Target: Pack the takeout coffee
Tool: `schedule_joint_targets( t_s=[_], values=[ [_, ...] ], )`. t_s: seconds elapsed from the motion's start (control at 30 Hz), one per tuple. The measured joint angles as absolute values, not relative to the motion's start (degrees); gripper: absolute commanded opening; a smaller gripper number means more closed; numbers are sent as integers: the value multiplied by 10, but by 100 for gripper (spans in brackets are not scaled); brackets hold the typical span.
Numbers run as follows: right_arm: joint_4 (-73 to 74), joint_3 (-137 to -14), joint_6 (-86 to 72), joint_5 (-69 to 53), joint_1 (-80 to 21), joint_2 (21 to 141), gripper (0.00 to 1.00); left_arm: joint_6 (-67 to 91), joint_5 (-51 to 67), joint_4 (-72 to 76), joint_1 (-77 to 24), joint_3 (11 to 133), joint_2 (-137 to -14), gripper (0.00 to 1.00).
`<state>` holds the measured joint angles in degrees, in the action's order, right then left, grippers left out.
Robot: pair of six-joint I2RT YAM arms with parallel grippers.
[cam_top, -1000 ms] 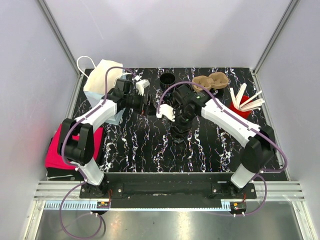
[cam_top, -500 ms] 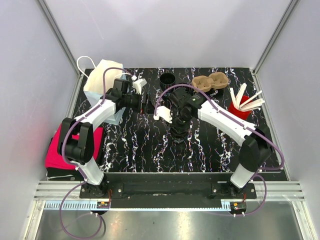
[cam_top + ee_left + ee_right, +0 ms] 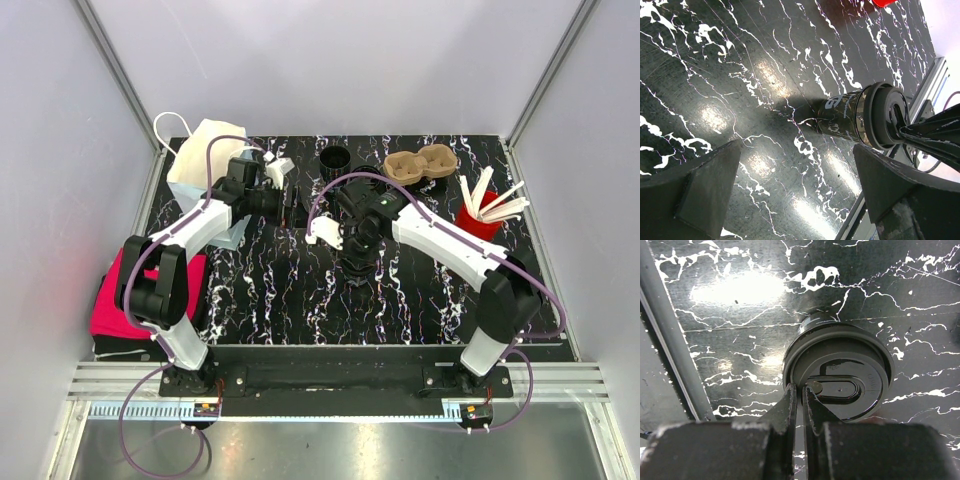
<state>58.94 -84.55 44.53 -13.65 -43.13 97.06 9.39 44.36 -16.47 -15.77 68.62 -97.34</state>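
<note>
A black coffee cup point(image 3: 358, 264) with a black lid point(image 3: 840, 371) stands on the black marble table point(image 3: 280, 290). My right gripper point(image 3: 357, 243) is above it. Its fingers point(image 3: 790, 402) are closed and press on the lid's raised rim at the near edge. My left gripper point(image 3: 291, 207) is open and empty, well left of the cup, which shows in the left wrist view point(image 3: 855, 116). A cardboard cup carrier point(image 3: 421, 163) lies at the back. A white paper bag point(image 3: 203, 155) stands at the back left.
A second open black cup point(image 3: 335, 157) stands at the back centre. A red holder with wooden stirrers point(image 3: 490, 205) is at the right. A red cloth point(image 3: 118, 300) lies at the table's left edge. Grey walls enclose the table.
My right arm has shifted slightly left over the cup. My left gripper has barely moved. The cup has stayed in place.
</note>
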Motion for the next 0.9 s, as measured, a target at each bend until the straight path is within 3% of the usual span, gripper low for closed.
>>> schedule_joint_targets(
  t_s=[0.9],
  values=[
    [582,-846,444,-124,-437,991,0,96,444,-158,-158,681,-973,99]
  ],
)
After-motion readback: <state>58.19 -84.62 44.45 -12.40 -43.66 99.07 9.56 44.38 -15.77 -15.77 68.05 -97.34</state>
